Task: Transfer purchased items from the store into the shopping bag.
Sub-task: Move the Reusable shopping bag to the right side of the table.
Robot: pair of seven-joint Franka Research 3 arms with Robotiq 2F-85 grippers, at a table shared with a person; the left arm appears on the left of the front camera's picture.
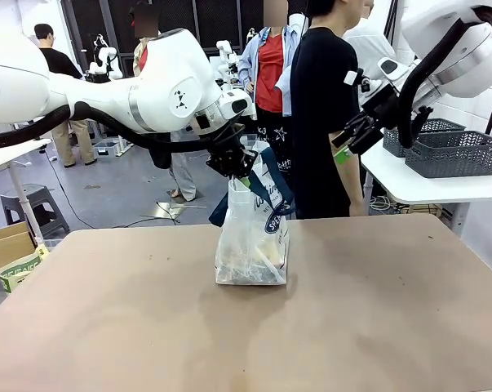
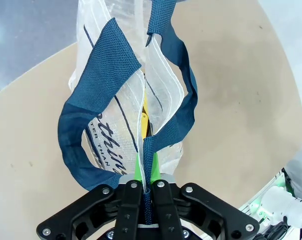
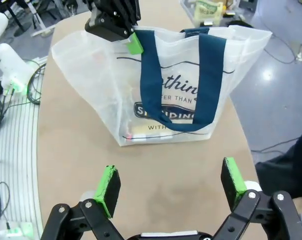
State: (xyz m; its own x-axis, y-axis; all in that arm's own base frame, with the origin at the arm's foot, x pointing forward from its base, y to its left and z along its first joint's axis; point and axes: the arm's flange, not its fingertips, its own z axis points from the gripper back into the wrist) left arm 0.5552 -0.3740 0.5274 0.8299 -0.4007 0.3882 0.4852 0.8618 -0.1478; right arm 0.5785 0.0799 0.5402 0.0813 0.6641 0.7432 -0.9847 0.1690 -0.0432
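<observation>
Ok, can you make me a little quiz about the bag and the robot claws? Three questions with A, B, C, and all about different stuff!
1. Where does the shopping bag stand?
A. on the brown table
B. on the floor
C. inside a grey basket

2. What colour are the bag's strap handles?
A. red
B. navy blue
C. yellow

3. What is the left claw doing?
A. hanging wide open over bare table
B. pinching shut on the bag's top edge
C. holding a bottle

Answers:
1. A, the bag sits on the brown table in the front view.
2. B, both straps show dark blue against the whitish plastic.
3. B, its green pads are pressed together on a strap at the bag's rim, while the right claw is held open, apart from the bag.
</observation>
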